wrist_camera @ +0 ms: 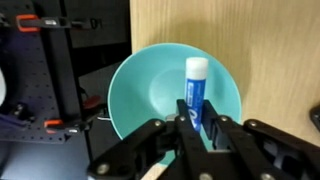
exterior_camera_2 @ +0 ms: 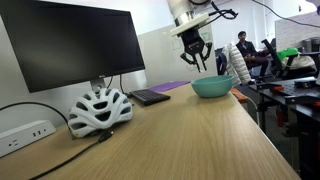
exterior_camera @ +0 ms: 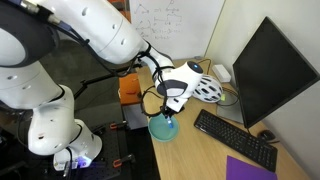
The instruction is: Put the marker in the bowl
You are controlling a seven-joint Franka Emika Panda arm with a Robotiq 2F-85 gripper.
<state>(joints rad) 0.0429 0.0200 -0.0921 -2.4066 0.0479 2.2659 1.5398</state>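
Observation:
The teal-green bowl (wrist_camera: 150, 85) stands on the wooden table near its edge and shows in both exterior views (exterior_camera: 163, 128) (exterior_camera_2: 212, 87). My gripper (wrist_camera: 197, 118) hangs just above the bowl (exterior_camera_2: 196, 62) (exterior_camera: 171, 101). Its fingers are drawn in tight on the upper end of the blue marker (wrist_camera: 195, 85). The marker's lighter end points down into the bowl. In the second exterior view the marker is hard to make out.
A white and black bicycle helmet (exterior_camera: 206, 88) (exterior_camera_2: 98, 108) lies beside the bowl. A black keyboard (exterior_camera: 235, 138) and a monitor (exterior_camera: 272, 70) stand further along the table. A purple sheet (exterior_camera: 250, 168) lies near the front. The table edge (wrist_camera: 132, 30) runs just beside the bowl.

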